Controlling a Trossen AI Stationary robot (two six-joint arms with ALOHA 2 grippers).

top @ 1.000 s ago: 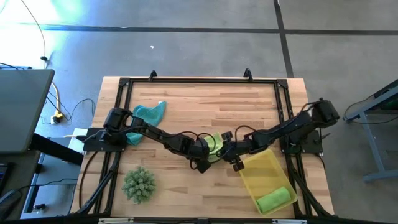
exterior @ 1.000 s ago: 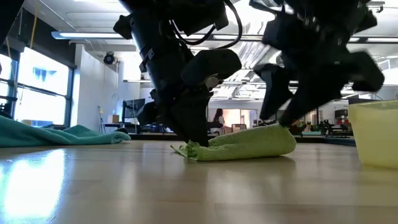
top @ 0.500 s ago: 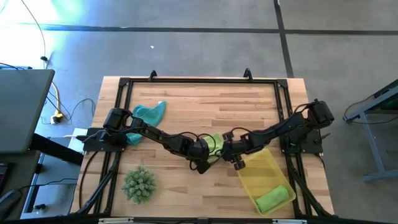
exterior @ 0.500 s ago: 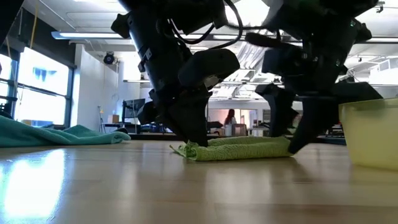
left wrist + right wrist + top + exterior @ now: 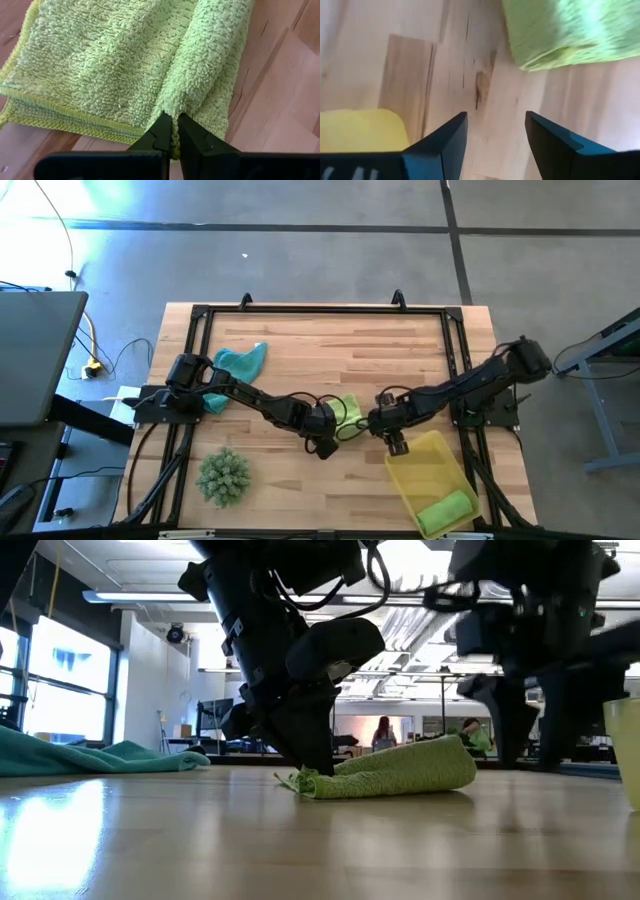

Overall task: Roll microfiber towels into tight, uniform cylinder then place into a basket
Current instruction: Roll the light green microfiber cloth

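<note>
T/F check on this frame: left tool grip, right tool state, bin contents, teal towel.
1. The left tool is shut on the pale yellow-green towel. True.
2. The right tool also grips that towel. False: it is open, off the towel, over bare table.
3. The basket is empty. False: a rolled bright green towel lies in it.
4. The teal towel lies loose, unrolled, near the left arm's base. True.
5. The spiky green ball sits in the basket. False: it is on the table.

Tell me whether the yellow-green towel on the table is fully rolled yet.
Partly rolled: the towel shows one rolled fold beside a flat spread part, pinched by the left gripper.
</note>
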